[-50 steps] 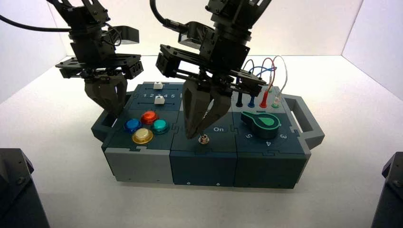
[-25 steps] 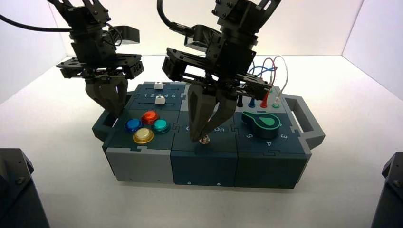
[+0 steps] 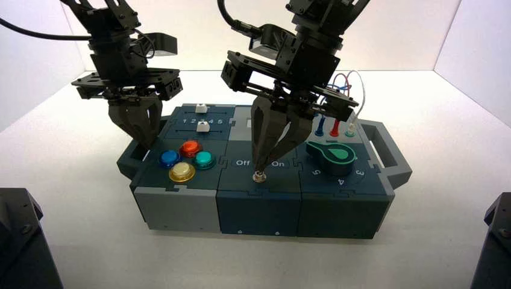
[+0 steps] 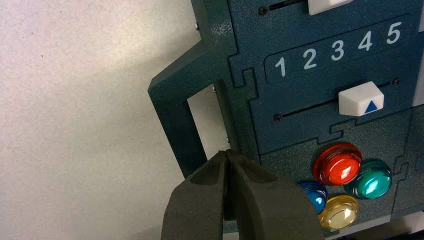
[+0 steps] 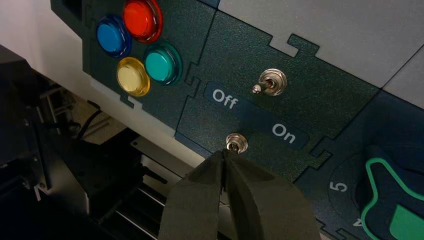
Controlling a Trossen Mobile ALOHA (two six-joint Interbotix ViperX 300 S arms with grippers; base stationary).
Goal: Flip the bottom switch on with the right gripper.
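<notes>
Right gripper (image 3: pixel 261 170) poised at the bottom switch (image 3: pixel 260 176).
Its fingers (image 5: pixel 260 200) are pressed together, holding nothing, tips right at the switch's collar on the dark teal middle panel, below the Off/On label (image 5: pixel 254 119); touch can't be told. The upper switch (image 5: pixel 271 82) leans toward Off. The left gripper (image 3: pixel 146 144) hangs, fingers together and empty, by the box's left handle (image 4: pixel 172 105).
</notes>
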